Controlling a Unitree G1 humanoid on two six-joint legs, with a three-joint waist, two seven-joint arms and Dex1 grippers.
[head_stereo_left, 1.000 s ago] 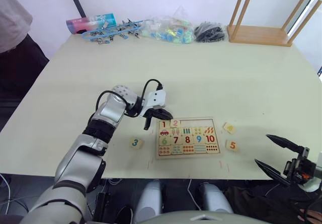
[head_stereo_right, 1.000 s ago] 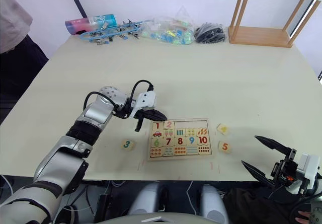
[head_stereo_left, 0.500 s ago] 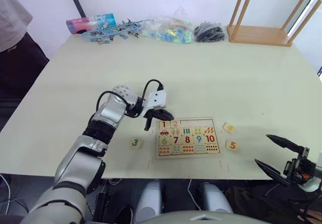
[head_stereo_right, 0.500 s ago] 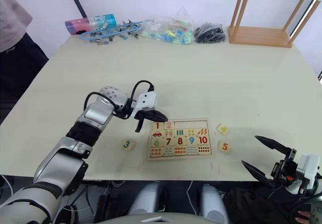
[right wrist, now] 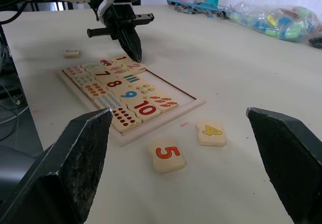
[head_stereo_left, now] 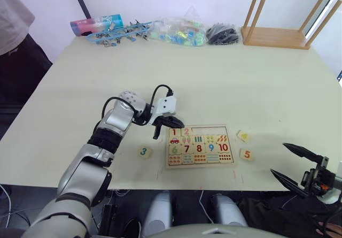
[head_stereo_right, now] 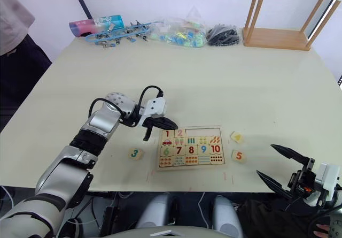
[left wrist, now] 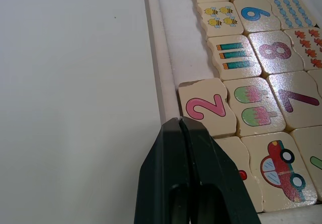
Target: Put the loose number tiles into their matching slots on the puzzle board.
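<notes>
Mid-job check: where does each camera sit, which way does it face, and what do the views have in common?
Left eye view: on the head, looking forward and down at the puzzle board; both arms show.
Right eye view: same head camera, same scene; the open right gripper shows low.
Left wrist view: on the left wrist, close over the 2 tile; shut left gripper.
Right wrist view: on the right wrist, low across the table, past the 5 tile and 4 tile.
All share the board.
</notes>
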